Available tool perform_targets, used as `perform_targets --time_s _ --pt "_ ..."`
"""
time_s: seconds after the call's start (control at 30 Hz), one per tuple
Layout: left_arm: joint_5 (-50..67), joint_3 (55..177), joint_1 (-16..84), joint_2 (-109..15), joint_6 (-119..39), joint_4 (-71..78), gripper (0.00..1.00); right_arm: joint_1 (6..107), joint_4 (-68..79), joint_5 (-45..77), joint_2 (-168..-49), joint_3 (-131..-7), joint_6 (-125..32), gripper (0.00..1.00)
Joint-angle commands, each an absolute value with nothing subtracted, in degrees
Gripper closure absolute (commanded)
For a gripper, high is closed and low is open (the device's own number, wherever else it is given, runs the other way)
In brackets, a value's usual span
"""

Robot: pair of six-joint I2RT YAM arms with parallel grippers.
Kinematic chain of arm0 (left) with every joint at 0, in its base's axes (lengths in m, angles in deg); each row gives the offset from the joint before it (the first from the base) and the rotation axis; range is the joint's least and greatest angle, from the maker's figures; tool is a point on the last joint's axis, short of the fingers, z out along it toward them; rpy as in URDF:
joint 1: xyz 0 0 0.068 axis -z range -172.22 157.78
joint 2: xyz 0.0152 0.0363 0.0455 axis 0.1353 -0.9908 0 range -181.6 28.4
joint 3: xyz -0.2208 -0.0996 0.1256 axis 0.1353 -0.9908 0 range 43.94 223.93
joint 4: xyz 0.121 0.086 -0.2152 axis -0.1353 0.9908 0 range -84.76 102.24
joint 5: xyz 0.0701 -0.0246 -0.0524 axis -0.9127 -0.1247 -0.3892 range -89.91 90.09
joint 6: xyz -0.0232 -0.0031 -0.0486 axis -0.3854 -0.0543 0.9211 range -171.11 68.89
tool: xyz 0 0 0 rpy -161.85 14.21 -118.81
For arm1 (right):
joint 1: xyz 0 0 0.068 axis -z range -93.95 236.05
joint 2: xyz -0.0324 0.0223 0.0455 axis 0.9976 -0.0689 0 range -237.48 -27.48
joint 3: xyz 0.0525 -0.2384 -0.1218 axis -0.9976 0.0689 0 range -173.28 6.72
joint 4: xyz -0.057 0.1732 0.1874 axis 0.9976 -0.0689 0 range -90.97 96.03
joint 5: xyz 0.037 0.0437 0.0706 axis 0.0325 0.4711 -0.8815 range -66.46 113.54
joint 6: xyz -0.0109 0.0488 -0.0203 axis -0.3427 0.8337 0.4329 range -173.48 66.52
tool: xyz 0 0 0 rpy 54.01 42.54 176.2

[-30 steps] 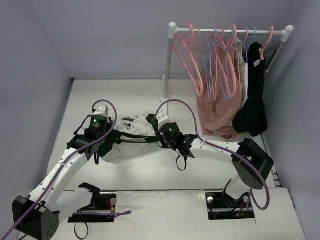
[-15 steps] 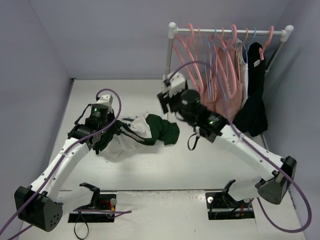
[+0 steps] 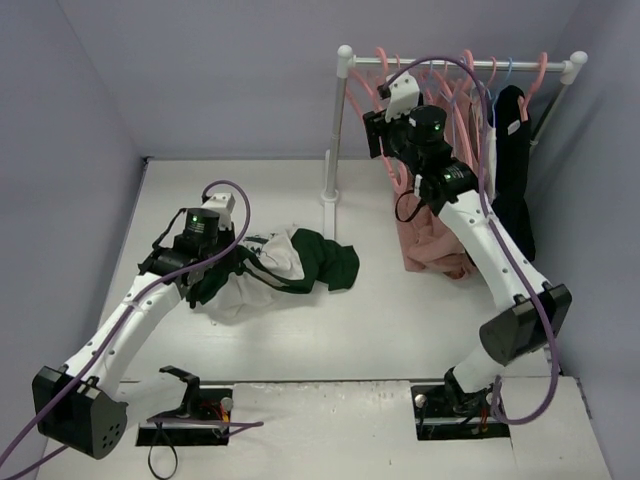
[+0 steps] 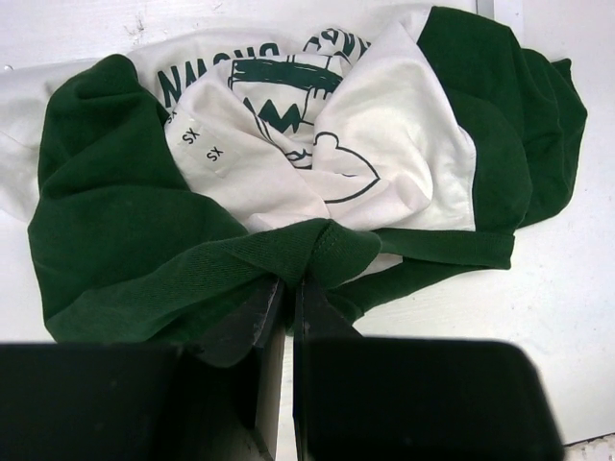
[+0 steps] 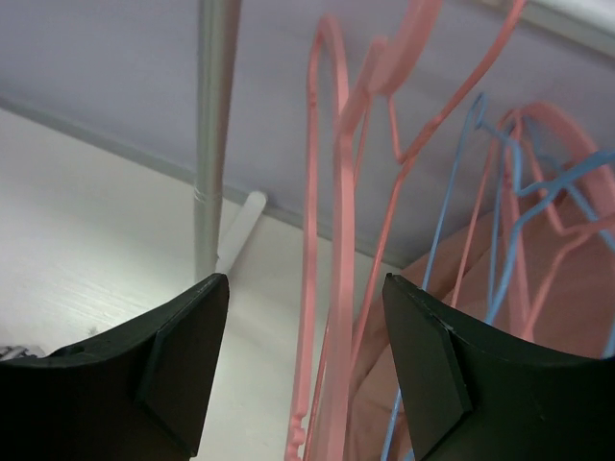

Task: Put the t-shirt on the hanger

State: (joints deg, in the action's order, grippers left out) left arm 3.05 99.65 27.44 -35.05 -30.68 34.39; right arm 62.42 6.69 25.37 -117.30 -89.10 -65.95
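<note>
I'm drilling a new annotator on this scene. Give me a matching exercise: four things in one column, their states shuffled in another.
Things:
1 t-shirt
2 pink hanger
3 left gripper
4 right gripper

States:
A open, up at the rail
B crumpled on the table
C hanging on the rail
D shut on green cloth

Pairs: 1-B, 2-C, 3-D, 4-A

Right jaws: from t-shirt (image 3: pixel 285 268) to hanger (image 5: pixel 325 403)

rack (image 3: pixel 335 130): white, back right of table (image 3: pixel 400 330) | salmon-pink garment (image 3: pixel 430 245): hanging on it | black garment (image 3: pixel 512 140): hanging at right end
</note>
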Motion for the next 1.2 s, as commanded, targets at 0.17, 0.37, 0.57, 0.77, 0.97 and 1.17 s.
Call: perform_targets --time_s 0.17,0.37,0.57,0.77,0.97,1.17 --pt "3.2 100.5 27.3 -33.0 -32.0 32.5 1.0 65.2 8.4 21.4 -122.9 -94.5 -66.8 0.37" --pt "3.4 100.5 27.1 -32.9 -31.9 32.5 1.0 65.1 8.4 18.8 -122.8 -94.0 -65.4 0.52" --pt "4.0 100.4 27.0 -32.9 -31.8 32.6 1.0 65.0 8.4 19.3 -122.4 -94.1 -64.0 0.61" --pt "4.1 100.4 27.0 -32.9 -31.7 32.6 1.0 65.1 8.5 23.1 -121.2 -94.3 -63.1 0.46" --pt "4.4 100.4 26.9 -33.1 -31.7 32.6 1.0 65.1 8.6 25.4 -118.1 -96.6 -60.8 0.36" --pt "4.1 100.4 26.9 -33.2 -31.6 32.8 1.0 67.0 8.9 29.2 -117.5 -99.0 -58.7 0.43"
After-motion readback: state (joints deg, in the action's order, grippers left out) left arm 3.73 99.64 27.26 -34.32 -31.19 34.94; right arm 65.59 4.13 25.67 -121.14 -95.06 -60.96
